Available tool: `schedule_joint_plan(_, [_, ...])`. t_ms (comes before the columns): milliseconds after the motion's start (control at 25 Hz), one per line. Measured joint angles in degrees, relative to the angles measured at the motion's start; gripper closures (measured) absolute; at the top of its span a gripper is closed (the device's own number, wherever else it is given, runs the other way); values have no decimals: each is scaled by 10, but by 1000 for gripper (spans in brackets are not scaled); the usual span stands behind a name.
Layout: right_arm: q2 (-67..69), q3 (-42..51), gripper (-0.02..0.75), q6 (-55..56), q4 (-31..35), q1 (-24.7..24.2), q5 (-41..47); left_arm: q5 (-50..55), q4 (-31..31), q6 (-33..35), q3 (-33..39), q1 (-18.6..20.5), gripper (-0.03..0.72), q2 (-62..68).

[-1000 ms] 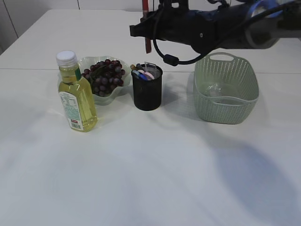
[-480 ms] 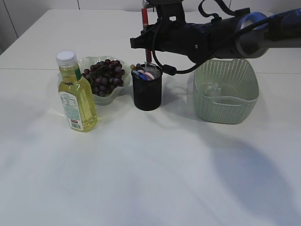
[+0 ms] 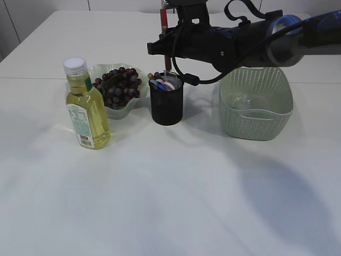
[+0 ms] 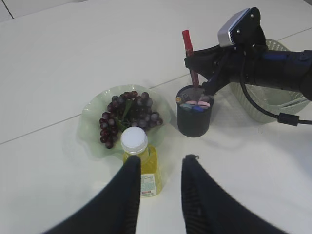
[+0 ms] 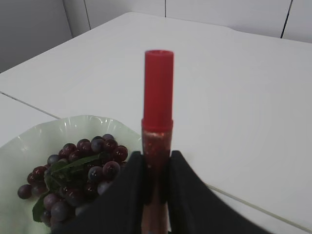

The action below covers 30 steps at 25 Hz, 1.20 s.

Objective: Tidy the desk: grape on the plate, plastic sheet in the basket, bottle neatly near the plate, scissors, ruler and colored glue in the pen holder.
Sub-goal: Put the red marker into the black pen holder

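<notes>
My right gripper is shut on a red glitter glue tube, held upright with its lower end just above the black pen holder, which holds several items. The tube and holder show in the other views too. Purple grapes lie on the green plate. The yellow bottle with a white cap stands in front of the plate. My left gripper is open and empty, high above the bottle. The green basket holds the clear plastic sheet.
The right arm reaches across from the right, above the basket and the pen holder. A table seam runs across behind the plate. The white table stretches in front of the objects.
The right gripper has lowered the red glue tube over the pen holder until its lower end sits just above the holder. Since half a second ago it has barely moved.
</notes>
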Motion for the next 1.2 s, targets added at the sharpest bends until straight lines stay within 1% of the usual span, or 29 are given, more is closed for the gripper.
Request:
schedule_joint_plan(160, [1, 0, 598, 0, 0, 0, 0, -6, 0, 0, 0, 0, 473, 0])
schedule_joint_plan(480, [1, 0, 549, 0, 0, 0, 8, -8, 0, 0, 0, 0, 473, 0])
schedule_joint_plan(560, [1, 0, 514, 0, 0, 0, 11, -8, 0, 0, 0, 0, 473, 0])
schedule_joint_plan(720, [1, 0, 416, 0, 1, 0, 16, -10, 0, 0, 0, 0, 473, 0])
schedule_joint_plan(800, [1, -1, 391, 0, 8, 0, 26, -10, 4, 0, 0, 0, 473, 0])
schedule_joint_plan(880, [-4, -3, 382, 0, 14, 0, 55, -11, 6, 0, 0, 0, 473, 0])
schedule_joint_plan(960, [-21, -3, 381, 0, 18, 0, 111, -11, 9, 0, 0, 0, 470, 0])
schedule_joint_plan(1040, [-51, -3, 380, 0, 24, 0, 173, -11, 9, 0, 0, 0, 453, 0])
schedule_joint_plan(1120, [-87, -3, 370, 0, 34, 0, 244, -12, 9, -2, 0, 0, 405, 0])
schedule_joint_plan(1200, [-127, -3, 342, 2, 42, 0, 301, -14, 9, -6, 0, 0, 336, 0])
